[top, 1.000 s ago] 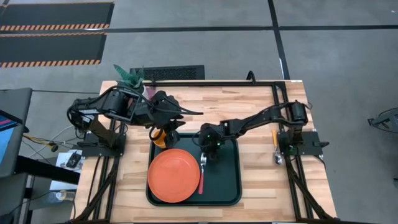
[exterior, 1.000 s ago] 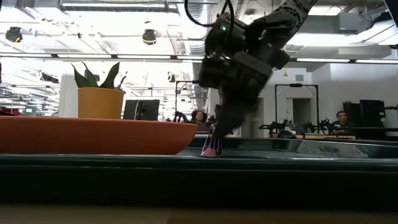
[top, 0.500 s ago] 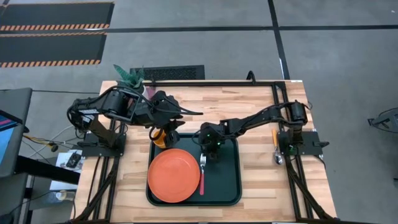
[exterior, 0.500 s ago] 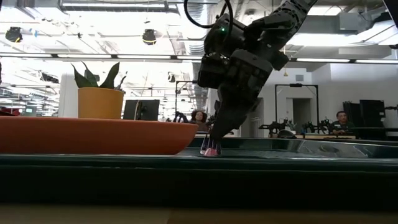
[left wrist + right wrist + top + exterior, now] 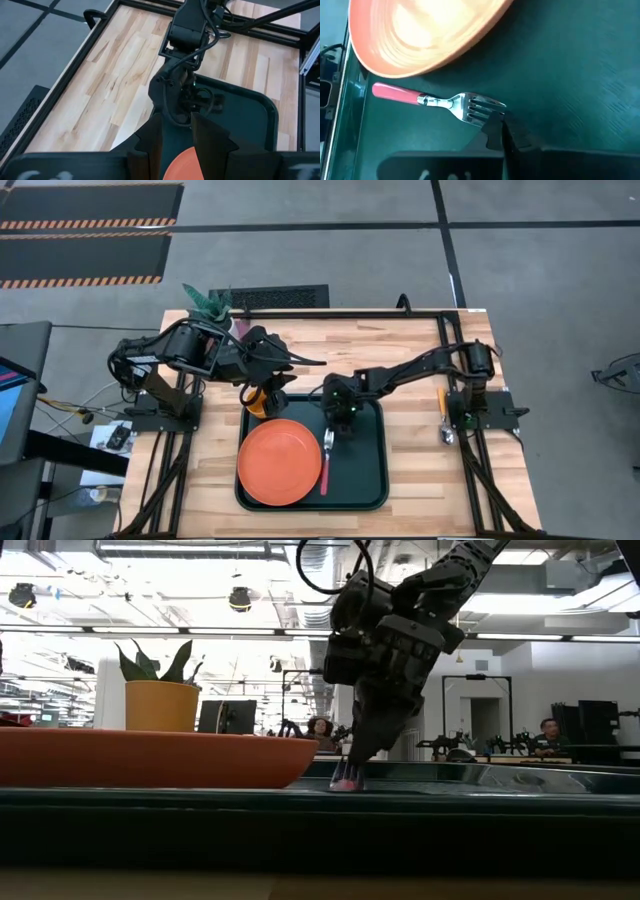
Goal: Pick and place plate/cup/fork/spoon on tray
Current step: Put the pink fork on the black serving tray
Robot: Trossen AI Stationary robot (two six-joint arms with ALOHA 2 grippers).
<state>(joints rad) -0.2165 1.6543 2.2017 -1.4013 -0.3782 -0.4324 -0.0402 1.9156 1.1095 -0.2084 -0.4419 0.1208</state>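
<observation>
The dark tray [image 5: 360, 470] lies mid-table with the orange plate [image 5: 280, 463] on its left half. The fork [image 5: 325, 460] lies flat on the tray floor beside the plate, tines toward the far edge. My right gripper [image 5: 501, 131] is shut, its tips right at the tines. The cup [image 5: 160, 705] stands upright at the tray's far left corner, its base hidden behind the plate. My left gripper [image 5: 177, 145] hovers above it with fingers a little apart; no finger shows on the cup. The spoon [image 5: 443, 415] lies on the table by the right arm's base. My right gripper's shut fingers [image 5: 495, 127] slant down from the far right to the fork's tines [image 5: 477, 110]. Whether they touch the tines I cannot tell. The fork lies flat on the tray.
A potted plant [image 5: 207, 302] stands at the table's far left corner. Bare wood [image 5: 420, 470] lies between the tray and the right arm's base. People [image 5: 548, 730] sit in the room beyond the table.
My right gripper has shut its fingers just above the tray floor by the fork's tines and edged slightly aside. The fork has stayed flat on the tray.
</observation>
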